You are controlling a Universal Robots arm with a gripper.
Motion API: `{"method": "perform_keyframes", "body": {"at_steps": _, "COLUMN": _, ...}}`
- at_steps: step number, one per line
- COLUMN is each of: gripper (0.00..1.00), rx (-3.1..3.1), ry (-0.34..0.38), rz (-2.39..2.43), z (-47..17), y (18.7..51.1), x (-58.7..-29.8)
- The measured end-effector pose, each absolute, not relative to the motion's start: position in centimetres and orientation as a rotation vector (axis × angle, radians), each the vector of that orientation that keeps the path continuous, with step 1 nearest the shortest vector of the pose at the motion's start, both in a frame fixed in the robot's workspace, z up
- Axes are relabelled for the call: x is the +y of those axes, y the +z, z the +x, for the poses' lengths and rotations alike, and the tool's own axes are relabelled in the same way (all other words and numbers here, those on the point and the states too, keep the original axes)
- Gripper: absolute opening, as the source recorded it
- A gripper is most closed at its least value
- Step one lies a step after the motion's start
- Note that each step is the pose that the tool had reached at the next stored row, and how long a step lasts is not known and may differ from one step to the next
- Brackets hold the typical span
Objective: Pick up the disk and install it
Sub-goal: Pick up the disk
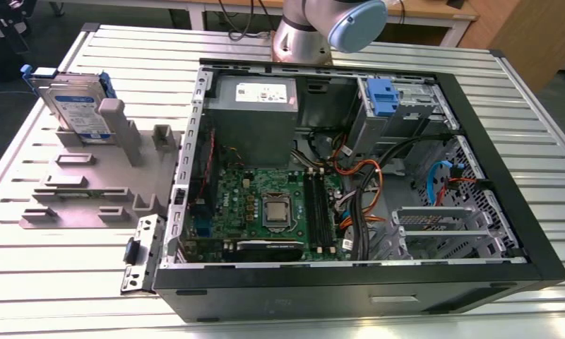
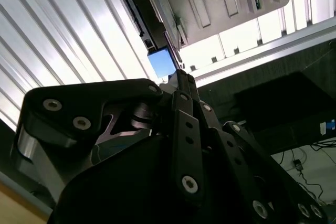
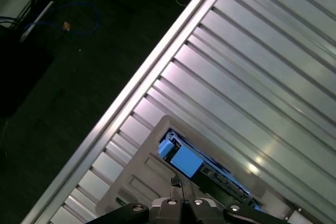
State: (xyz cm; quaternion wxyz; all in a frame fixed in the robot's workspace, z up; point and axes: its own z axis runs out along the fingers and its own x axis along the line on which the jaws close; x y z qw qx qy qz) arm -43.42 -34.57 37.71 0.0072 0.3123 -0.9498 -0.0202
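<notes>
A ribbed aluminium surface is seen carrying an open black steel computer case. Beside the case, at the exterior view's left, a matte grey moulded rack is set, with the silver, white-labelled disk stood on edge in it. In both wrist views the gripper is shown over the disk's blue frame, apart from it, pinched narrow and holding nothing.

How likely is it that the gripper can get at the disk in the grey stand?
Probably yes: in the first wrist view the gripper hangs over the disk, which stands upright in the grey stand with nothing covering its top edge.
</notes>
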Motion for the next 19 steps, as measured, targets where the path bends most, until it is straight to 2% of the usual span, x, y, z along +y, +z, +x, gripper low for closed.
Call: {"method": "perform_keyframes", "body": {"at_steps": 19, "gripper": 0.11, "rx": -2.955, "ry": -0.063, "rz": 1.019, "z": -43.42, "y": 37.71, "x": -34.57}}
